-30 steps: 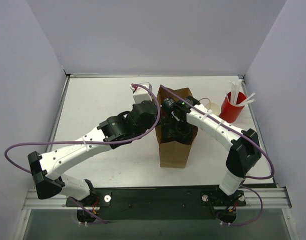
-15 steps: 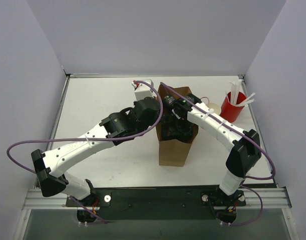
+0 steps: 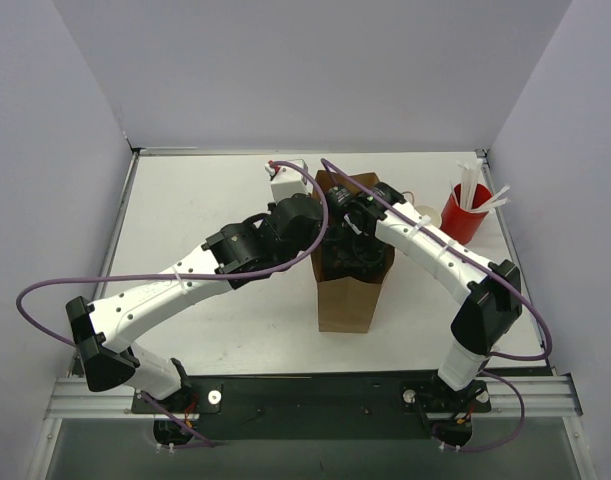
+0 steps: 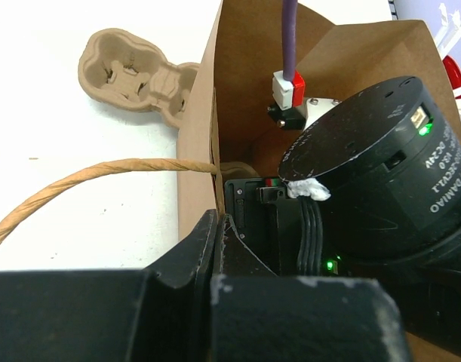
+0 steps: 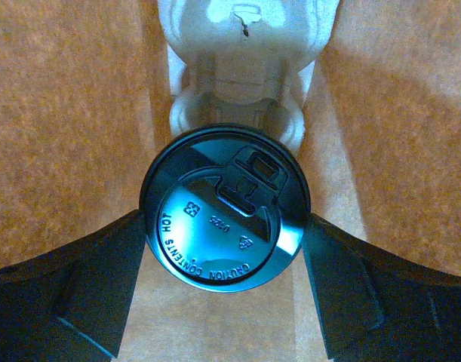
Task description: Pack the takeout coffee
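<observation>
The takeout coffee (image 5: 215,219) shows only its round black lid, seen from above inside the brown paper bag (image 3: 347,300). My right gripper (image 5: 224,235) reaches down into the bag, one finger against each side of the lid, shut on the cup. A pale pulp carrier (image 5: 238,45) lies on the bag's floor just beyond the cup. My left gripper (image 4: 217,219) is shut on the bag's left wall (image 4: 196,151) at its rim. In the top view the right arm's wrist (image 3: 357,245) fills the bag's mouth and hides the cup.
A red cup with white sticks (image 3: 463,212) stands at the back right, a tan cup (image 3: 421,213) beside it. A brown pulp carrier (image 4: 132,72) lies on the table left of the bag. The bag's paper handle (image 4: 87,177) loops out to the left.
My left arm has pushed a little forward and right along the bag's rim, and the bag has shifted slightly. The right gripper stays down in the bag on the cup.
</observation>
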